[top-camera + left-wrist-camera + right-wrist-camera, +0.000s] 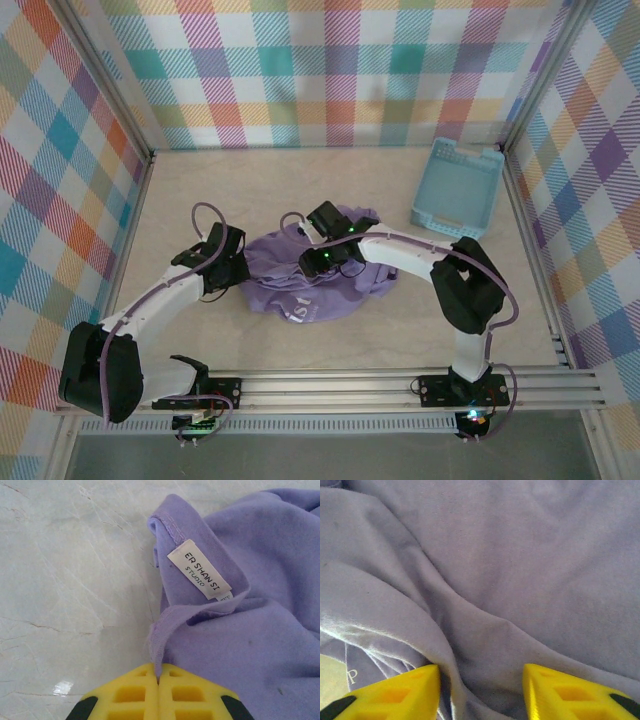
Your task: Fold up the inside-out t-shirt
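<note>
Left wrist view: left fingers (135, 692) pinch the t-shirt (265, 640) neckline near its label (199, 569); right fingers (395, 695) partly open. Soft, limp fabric: grip seams

- In my left wrist view, the white neck label (199, 569) sewn into the t-shirt (260, 645) reads "ER SHAN SI" over "STUDIO".
- A smaller tag (223, 598) peeks out beneath it, its print too small for me to read.
- In my right wrist view, a pale "P" (352, 675) stands on the fabric.
- From above, I see pale lettering (297, 314) on the t-shirt's near edge, but I cannot read it.
</note>
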Robot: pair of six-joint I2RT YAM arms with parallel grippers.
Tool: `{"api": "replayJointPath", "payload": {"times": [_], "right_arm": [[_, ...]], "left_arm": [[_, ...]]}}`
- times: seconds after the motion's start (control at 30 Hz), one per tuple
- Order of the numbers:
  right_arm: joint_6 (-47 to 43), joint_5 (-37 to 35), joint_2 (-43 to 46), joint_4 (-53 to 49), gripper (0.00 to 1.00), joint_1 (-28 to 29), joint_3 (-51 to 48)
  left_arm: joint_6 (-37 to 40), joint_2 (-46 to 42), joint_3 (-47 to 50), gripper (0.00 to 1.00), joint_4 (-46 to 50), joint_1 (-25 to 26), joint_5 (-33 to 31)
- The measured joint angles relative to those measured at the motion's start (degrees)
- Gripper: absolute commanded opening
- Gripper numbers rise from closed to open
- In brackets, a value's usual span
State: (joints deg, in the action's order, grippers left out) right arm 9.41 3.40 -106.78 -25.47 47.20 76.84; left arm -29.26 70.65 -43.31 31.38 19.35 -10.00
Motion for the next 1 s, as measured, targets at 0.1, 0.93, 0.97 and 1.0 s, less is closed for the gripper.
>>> {"api": "replayJointPath", "payload": {"times": [0.1, 0.93, 0.97, 1.0], "right_arm": [[-0.59, -2.12, 0.26, -0.07, 0.54, 1.46, -0.22], [-0.83, -7.8, 14.43, -4.61, 0.0, 3.04, 2.19], [-0.68, -7.26, 15.98, -4.7, 0.0, 3.04, 3.08], [-0.59, -6.99, 16.85, -4.79, 0.0, 3.04, 3.82]], "left_arm": [[0.15, 0.11, 0.0, 0.03, 0.0, 0.0, 0.02], [0.17, -2.08, -0.33, 0.24, 1.81, 0.17, -2.51], [0.17, -2.93, -1.11, 0.3, 2.27, 0.52, -2.69], [0.11, -3.85, -1.86, 0.36, 2.84, 0.98, -2.89]]}}
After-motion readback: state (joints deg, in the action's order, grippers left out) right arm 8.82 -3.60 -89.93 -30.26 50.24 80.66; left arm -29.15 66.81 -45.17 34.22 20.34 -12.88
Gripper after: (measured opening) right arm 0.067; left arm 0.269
